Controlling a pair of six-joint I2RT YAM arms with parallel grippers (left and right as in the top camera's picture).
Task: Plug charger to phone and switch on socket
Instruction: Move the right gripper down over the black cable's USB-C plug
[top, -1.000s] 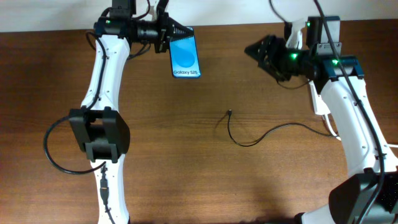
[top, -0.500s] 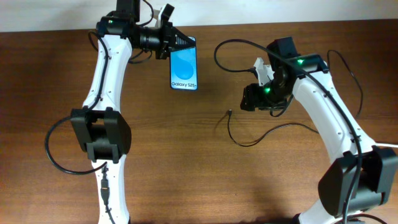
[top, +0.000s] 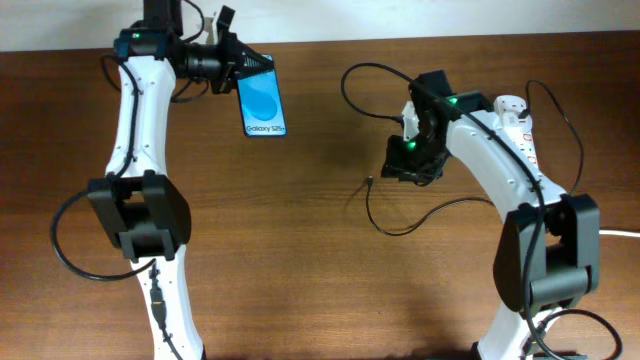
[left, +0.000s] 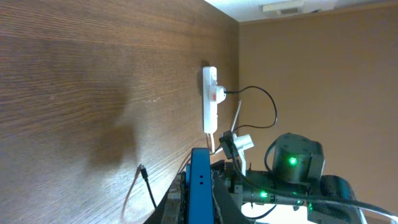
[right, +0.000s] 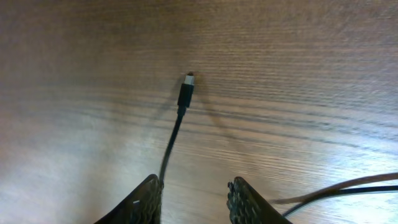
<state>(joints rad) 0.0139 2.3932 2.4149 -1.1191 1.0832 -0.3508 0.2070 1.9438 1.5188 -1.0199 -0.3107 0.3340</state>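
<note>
Just ahead of the open right end effector (right: 195, 190) lies the charger (right: 185, 94), its cable pointing back at it; the left end effector (top: 238, 72) grips the phone (top: 265, 102).

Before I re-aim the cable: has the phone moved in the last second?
Yes. In the overhead view the phone, held in the left gripper, has shifted left, farther from the charger tip, which stayed put.

R gripper (right: 194, 200), jaws apart, near charger (right: 185, 94) tip lying on wood table (right: 311, 68).
</note>
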